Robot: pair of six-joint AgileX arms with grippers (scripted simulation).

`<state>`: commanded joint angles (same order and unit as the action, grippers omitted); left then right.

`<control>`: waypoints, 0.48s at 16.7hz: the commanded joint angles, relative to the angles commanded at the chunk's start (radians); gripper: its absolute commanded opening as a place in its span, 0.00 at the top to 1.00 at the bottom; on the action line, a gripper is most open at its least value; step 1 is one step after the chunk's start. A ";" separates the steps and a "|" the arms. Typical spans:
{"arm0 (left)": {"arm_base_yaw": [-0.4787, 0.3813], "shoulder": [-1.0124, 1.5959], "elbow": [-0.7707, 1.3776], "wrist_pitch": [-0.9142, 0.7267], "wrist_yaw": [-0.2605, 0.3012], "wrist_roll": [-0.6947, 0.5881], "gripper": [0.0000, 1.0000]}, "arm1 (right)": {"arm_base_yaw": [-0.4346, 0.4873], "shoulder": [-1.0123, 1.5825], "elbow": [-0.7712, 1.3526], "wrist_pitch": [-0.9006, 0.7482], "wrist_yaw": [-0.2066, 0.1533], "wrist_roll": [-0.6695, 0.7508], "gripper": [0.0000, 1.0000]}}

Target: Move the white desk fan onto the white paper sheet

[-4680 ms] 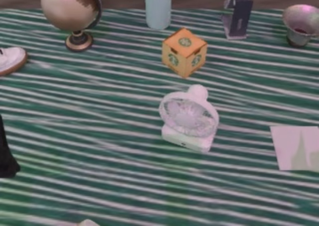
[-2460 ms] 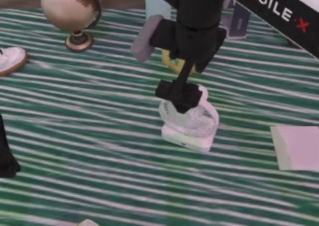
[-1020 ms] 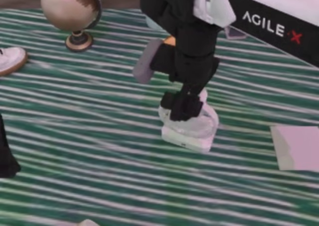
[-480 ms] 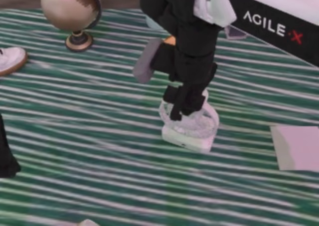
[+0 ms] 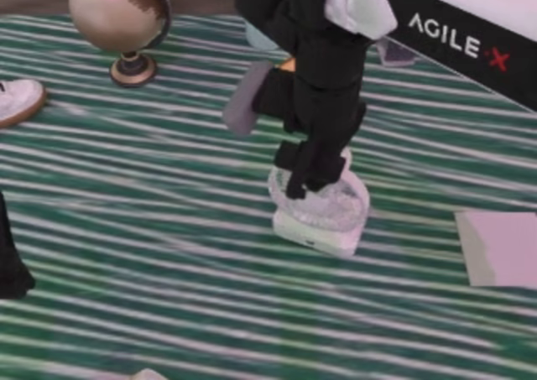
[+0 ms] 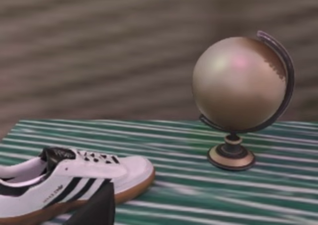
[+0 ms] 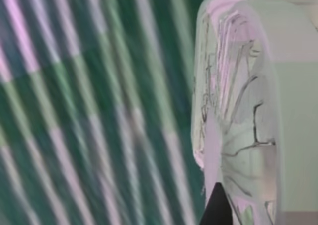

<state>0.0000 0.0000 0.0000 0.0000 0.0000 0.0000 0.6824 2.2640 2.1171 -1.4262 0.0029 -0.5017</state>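
one step looks nearly done: the right hand [image 5: 304, 181] is down on the white desk fan [image 5: 323, 216] at centre frame, fingers pinching its grille. lifting and carrying it to the white paper sheet [image 5: 501, 247], right edge of the bench, remain.
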 joint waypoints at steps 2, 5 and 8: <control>0.000 0.000 0.000 0.000 0.000 0.000 0.00 | 0.001 0.015 0.080 -0.061 0.000 0.001 1.00; 0.000 0.000 0.000 0.000 0.000 0.000 0.00 | 0.006 0.036 0.211 -0.161 0.000 -0.001 1.00; 0.000 0.000 0.000 0.000 0.000 0.000 0.00 | 0.006 0.043 0.252 -0.200 0.001 -0.001 1.00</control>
<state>0.0000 0.0000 0.0000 0.0000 0.0000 0.0000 0.6889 2.3072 2.3688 -1.6262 0.0035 -0.5024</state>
